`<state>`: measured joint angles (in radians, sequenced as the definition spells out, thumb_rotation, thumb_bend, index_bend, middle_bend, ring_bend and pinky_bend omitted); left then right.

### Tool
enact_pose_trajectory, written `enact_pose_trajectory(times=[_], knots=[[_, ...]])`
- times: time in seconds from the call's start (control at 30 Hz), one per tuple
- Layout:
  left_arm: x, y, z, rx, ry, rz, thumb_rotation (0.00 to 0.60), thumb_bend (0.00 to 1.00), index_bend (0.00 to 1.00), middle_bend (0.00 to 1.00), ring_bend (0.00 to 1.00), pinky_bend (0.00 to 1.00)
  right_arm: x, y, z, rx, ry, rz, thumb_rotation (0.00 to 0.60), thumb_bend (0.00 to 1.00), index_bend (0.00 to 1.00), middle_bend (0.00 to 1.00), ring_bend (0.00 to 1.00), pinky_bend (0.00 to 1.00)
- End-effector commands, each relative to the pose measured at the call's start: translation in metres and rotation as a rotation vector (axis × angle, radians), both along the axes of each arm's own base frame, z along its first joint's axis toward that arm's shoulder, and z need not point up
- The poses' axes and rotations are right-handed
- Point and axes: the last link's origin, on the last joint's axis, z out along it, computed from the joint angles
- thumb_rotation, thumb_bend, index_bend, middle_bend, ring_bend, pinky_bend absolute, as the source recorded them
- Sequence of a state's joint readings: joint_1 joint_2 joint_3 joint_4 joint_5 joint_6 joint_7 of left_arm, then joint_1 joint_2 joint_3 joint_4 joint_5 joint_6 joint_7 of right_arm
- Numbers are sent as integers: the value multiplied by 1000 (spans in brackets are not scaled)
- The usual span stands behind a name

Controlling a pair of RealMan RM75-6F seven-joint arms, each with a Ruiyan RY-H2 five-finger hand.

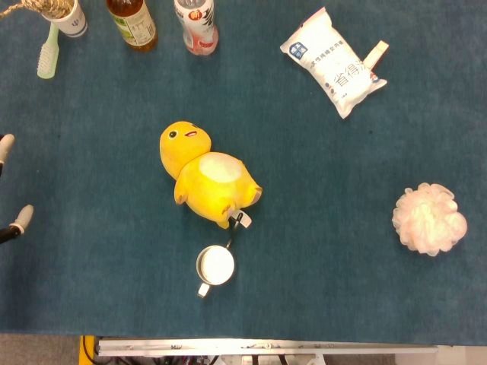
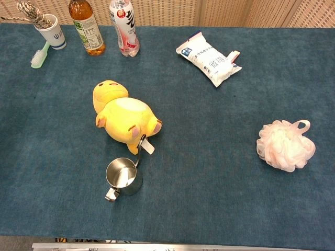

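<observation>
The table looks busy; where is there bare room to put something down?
Widest bare cloth: between yellow plush and pink bath puff, below the white packet. Crowded: far left corner with paper cup, brush, bottles, and metal cup by the plush.

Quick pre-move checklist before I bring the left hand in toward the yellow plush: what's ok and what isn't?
1. Left hand in view: not ok, only fingertips show at the head view's left edge.
2. Left hand's state: cannot tell.
3. Right hand in view: not ok, neither camera shows it.
4. Yellow plush unobstructed from the left: ok, bare cloth there.
5. Steel cup clear of the plush: not ok, the plush's tag reaches its rim.
6. Steel cup upright: ok.
</observation>
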<state>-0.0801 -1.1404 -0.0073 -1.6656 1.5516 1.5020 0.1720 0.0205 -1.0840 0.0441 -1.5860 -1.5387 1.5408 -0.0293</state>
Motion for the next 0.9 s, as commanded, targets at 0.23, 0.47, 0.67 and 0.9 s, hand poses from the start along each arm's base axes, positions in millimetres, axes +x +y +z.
enact_pose_trajectory(times=[0.23,0.47,0.67,0.9], knots=[[0,3,0,-17,-8,-6,535,245,42,124,119,27,4,-4,3,-8,3,19,600,167,265,365,274,304],[7,18,4,-63,-48,-72,526,245,42,124,119,27,15,-13,17,-45,1,54,600,168,265,365,274,304],[20,41,7,-144,-106,-174,465,243,43,124,119,26,21,-19,29,-79,-6,69,600,167,265,365,274,304],[40,66,-3,-278,-132,-266,318,178,43,121,111,26,25,-20,37,-93,2,53,600,166,265,365,274,304]])
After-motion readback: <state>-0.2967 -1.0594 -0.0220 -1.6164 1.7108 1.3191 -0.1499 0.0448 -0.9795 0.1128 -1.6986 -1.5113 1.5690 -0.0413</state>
